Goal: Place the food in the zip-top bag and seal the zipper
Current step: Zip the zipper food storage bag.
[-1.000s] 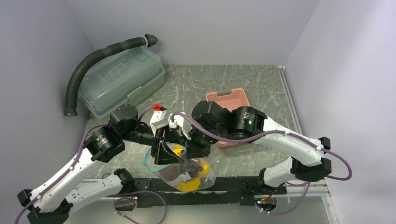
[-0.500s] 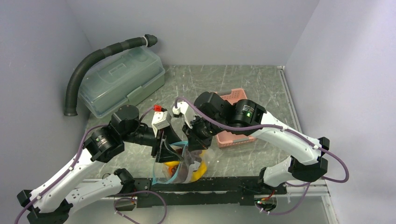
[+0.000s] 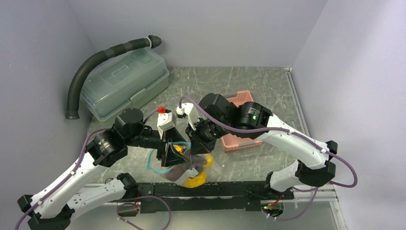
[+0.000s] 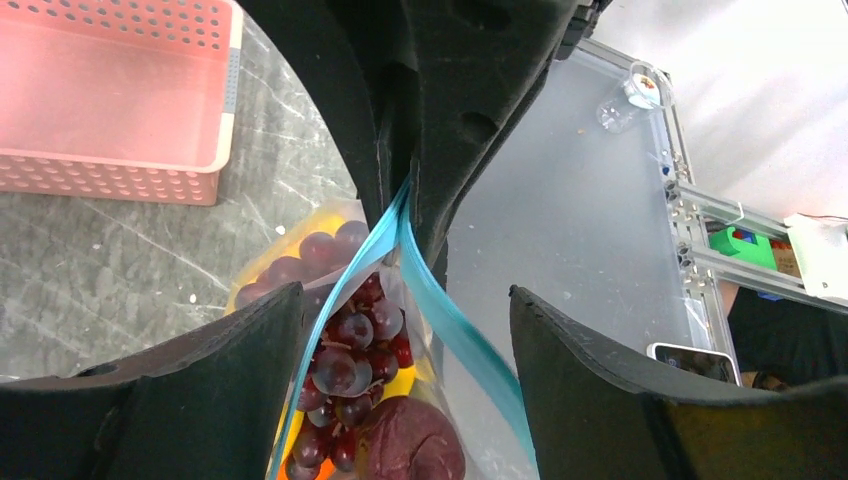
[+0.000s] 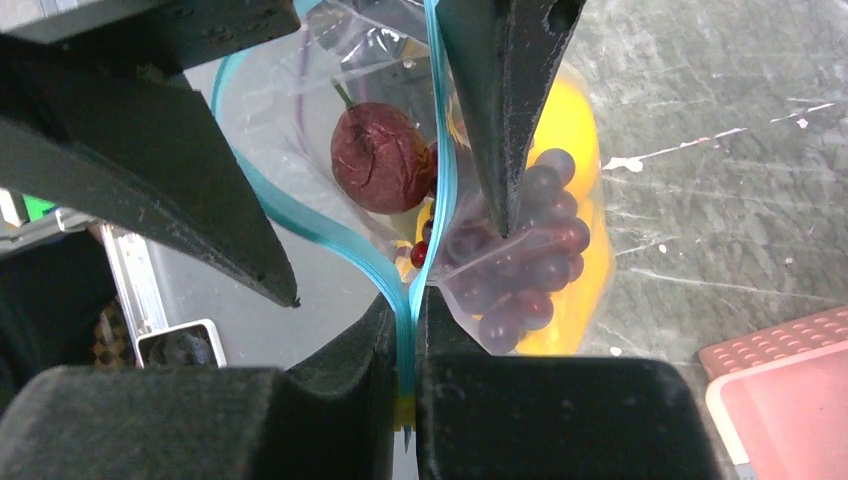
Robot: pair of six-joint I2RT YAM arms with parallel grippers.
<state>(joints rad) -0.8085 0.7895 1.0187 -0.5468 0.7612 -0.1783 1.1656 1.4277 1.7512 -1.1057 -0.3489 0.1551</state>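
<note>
Near edge of the table (image 3: pixel 268 91), centre: zip-top bag (image 3: pixel 184 171) with the food inside; grape bunch (image 4: pixel 345 345), dark reddish fruit (image 5: pixel 378 158) and yellow pieces (image 5: pixel 585 210) all sit below the mouth; loading looks done, so the step in hand is sealing; zipper (image 4: pixel 455 325) is pinched at one end only, its two teal strips splitting apart from there, so the mouth gapes; right gripper (image 5: pixel 406 330) has its jaws clamped together on that closed end; left gripper (image 4: pixel 405 295) has its jaws wide apart, straddling the open mouth, one strip just beside a finger, contact cannot tell; next move likely needs the strips pressed together from the pinch to the other end; the bag is floppy, so the strips must stay lined up or a gap stays; farther right, pink basket (image 3: pixel 244 99); far left, lidded box (image 3: pixel 122 81), black hose (image 3: pixel 95 60) curving round it.
</note>
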